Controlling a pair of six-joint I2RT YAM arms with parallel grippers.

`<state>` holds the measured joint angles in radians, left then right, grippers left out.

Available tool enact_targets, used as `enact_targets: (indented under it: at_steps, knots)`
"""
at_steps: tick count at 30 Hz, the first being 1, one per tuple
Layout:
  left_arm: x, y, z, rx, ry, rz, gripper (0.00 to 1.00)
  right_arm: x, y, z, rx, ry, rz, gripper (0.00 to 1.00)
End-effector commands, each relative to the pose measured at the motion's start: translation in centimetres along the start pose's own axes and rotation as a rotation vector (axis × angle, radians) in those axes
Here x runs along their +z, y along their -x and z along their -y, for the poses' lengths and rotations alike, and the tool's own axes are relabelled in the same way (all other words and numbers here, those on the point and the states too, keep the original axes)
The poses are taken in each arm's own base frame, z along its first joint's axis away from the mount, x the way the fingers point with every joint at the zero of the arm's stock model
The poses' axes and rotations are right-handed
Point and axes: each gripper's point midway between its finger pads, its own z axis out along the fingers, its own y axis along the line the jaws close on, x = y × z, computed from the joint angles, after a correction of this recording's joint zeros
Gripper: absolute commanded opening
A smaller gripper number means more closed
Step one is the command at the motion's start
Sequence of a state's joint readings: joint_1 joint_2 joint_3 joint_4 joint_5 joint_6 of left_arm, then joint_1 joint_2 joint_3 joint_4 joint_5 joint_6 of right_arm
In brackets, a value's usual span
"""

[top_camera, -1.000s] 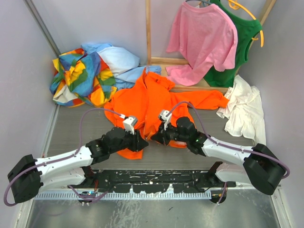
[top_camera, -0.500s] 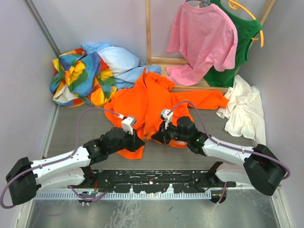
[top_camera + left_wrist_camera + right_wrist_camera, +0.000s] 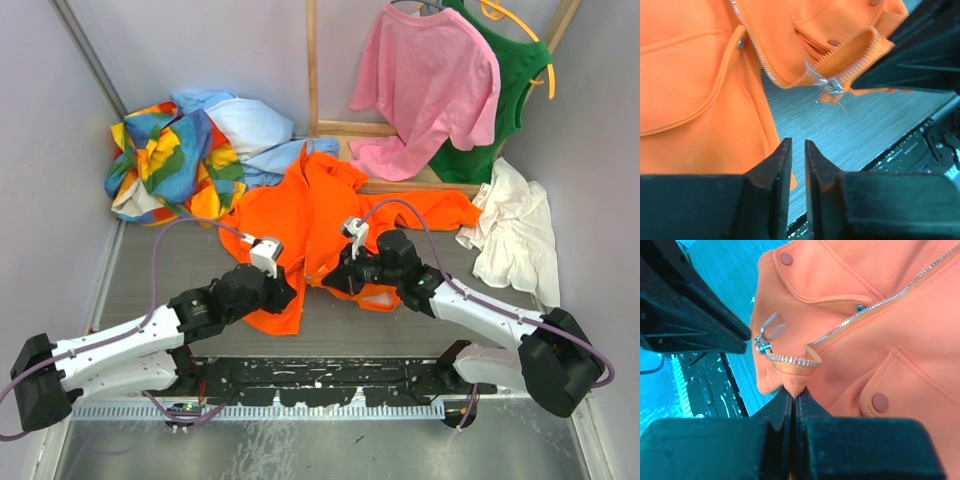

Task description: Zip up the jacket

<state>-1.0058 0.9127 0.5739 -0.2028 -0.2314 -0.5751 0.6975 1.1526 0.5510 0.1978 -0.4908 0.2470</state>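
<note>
The orange jacket (image 3: pixel 320 205) lies spread on the table, its front zipper undone along most of its length. My right gripper (image 3: pixel 338 278) is shut on the jacket's bottom corner, pinching the zipper tape (image 3: pixel 792 380) just under the teeth. The metal slider (image 3: pixel 761 345) with its clear pull sits at that corner. My left gripper (image 3: pixel 290 297) hovers at the opposite hem, its jaws a narrow slit apart with nothing between them (image 3: pixel 797 142). In the left wrist view the slider (image 3: pixel 832 89) hangs ahead of and above those fingertips, apart from them.
A multicoloured garment (image 3: pixel 170 160) and a light blue one (image 3: pixel 250 125) are piled at the back left. A pink T-shirt (image 3: pixel 425 85) and a green top (image 3: pixel 510 90) hang at the back right above a white cloth (image 3: pixel 515 225). A black rail (image 3: pixel 330 380) runs along the near edge.
My right gripper has drawn the jacket's bottom corner a little away from the bases. The left gripper closed, then parted slightly, and shifted a little left.
</note>
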Motion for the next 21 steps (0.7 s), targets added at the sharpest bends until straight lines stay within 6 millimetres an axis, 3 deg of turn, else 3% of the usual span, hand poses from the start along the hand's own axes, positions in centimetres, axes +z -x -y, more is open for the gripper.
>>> enact_targets:
  at_steps: [1, 3, 9, 16, 21]
  knots:
    - [-1.2, 0.9, 3.0, -0.023, -0.177, 0.041, 0.22, -0.3, 2.7, -0.3, -0.027, 0.003, 0.062, 0.01]
    - [-1.6, 0.7, 4.4, -0.036, -0.279, 0.059, 0.35, -0.3, 2.7, -0.3, -0.038, 0.01, 0.068, 0.01]
    - [-1.8, 1.7, 1.7, -0.106, -0.147, 0.122, 0.53, -0.4, 2.5, -0.2, -0.085, 0.013, 0.084, 0.01]
    - [-0.2, 3.3, 2.8, -0.192, -0.244, 0.049, 0.59, -0.4, 2.2, 0.0, -0.102, 0.01, 0.104, 0.01]
    - [0.5, 4.5, 3.5, -0.161, -0.277, 0.053, 0.61, -0.2, 2.0, -0.1, -0.097, 0.024, 0.101, 0.01]
